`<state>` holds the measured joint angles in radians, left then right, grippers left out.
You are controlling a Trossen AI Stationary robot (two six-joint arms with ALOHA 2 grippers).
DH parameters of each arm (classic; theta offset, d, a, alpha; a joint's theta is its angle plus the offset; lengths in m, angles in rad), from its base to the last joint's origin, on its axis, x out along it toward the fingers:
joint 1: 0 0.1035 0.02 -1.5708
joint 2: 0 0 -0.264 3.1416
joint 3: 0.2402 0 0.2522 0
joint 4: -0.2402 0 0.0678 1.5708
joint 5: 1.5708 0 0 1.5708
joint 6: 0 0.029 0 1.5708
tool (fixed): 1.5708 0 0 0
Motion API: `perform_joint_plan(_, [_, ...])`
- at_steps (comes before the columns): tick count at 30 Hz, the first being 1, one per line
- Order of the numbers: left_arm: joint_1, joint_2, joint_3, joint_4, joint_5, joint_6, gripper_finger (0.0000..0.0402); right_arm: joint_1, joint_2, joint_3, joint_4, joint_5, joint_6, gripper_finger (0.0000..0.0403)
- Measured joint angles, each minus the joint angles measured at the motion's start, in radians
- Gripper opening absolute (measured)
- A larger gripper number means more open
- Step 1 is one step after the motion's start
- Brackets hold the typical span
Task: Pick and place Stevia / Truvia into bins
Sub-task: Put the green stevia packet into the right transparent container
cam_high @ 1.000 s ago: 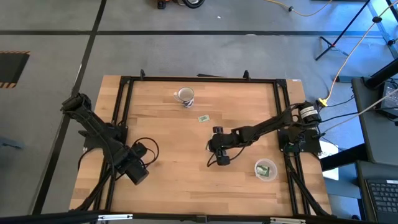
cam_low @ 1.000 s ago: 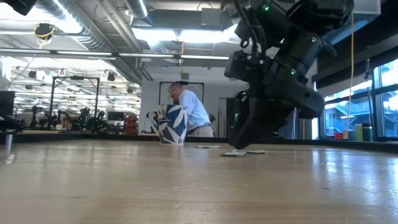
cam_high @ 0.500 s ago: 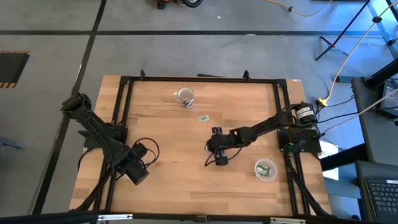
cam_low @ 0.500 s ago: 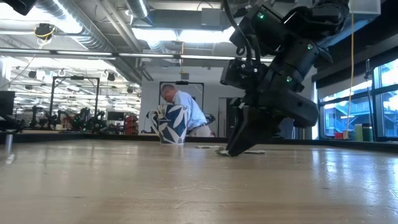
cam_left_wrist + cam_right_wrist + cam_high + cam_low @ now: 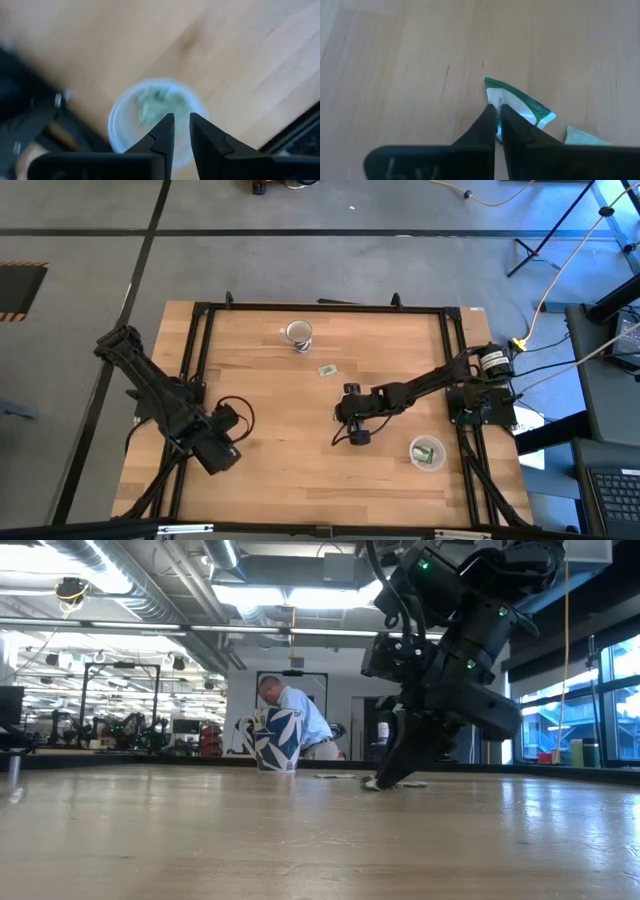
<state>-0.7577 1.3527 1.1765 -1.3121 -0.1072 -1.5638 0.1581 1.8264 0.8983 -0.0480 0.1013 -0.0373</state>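
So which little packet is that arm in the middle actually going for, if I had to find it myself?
Start at the wooden table and follow the right arm to its gripper near the middle. The green and white packet pinched between the fingertips is the one. Unlike the loose packet lying nearer the white mug, it is in the gripper's grasp.

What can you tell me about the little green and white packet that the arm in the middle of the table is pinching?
The packet is a small flat paper sachet, white with a green edge and some printing too small to read. It lies on the wooden table, one corner lifted slightly. The right end effector has its two dark fingers closed on the packet's edge. A second, paler packet lies just beside it; whether they touch is unclear.
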Motion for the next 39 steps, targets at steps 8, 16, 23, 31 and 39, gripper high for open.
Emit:
perform_joint_plan(8, [0.012, -0.003, 0.052, 0.065, -0.411, 0.241, 0.0047, 0.019, -0.058, 0.044, -0.122, -0.001, 0.034, 0.0015])
perform_joint_plan(16, [0.099, 0.000, 0.041, 0.242, -0.508, 0.533, 0.0043, 0.122, -0.158, 0.205, -0.502, -0.074, 0.225, 0.0018])
perform_joint_plan(23, [0.217, 0.005, 0.008, 0.454, -0.443, 0.830, 0.0042, 0.316, -0.255, 0.246, -0.803, -0.132, 0.648, 0.0019])
perform_joint_plan(31, [0.347, 0.036, 0.008, 0.639, -0.280, 1.079, 0.0039, 0.578, -0.287, 0.245, -1.039, -0.046, 1.166, 0.0020])
perform_joint_plan(39, [0.469, 0.158, 0.008, 0.865, -0.054, 1.275, 0.0040, 0.707, -0.285, 0.162, -1.162, 0.022, 1.493, 0.0020])
